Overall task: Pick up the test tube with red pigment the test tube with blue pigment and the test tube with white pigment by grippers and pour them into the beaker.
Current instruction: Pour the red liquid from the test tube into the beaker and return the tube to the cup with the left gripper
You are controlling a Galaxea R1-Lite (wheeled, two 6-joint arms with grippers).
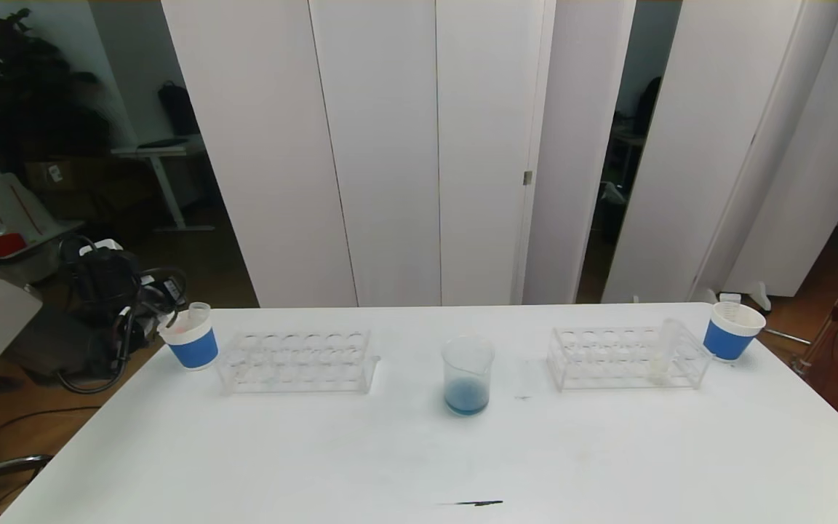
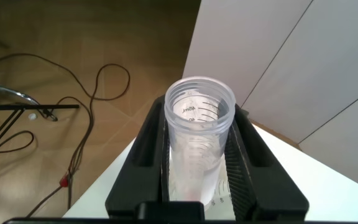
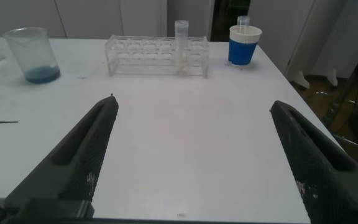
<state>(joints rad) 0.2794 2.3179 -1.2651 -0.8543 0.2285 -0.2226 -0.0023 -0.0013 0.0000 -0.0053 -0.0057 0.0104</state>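
The beaker stands mid-table with blue liquid at its bottom. The test tube with white pigment stands in the right rack. My left gripper is shut on a clear graduated test tube that has only a faint pink trace low down, over the table's far left corner. My right gripper hangs open above bare table near the front right, nothing between its fingers. No tube holding red or blue pigment is in view.
An empty clear rack sits left of the beaker. Blue-and-white paper cups stand at the far left and far right, each with a clear tube. A dark mark lies near the front edge.
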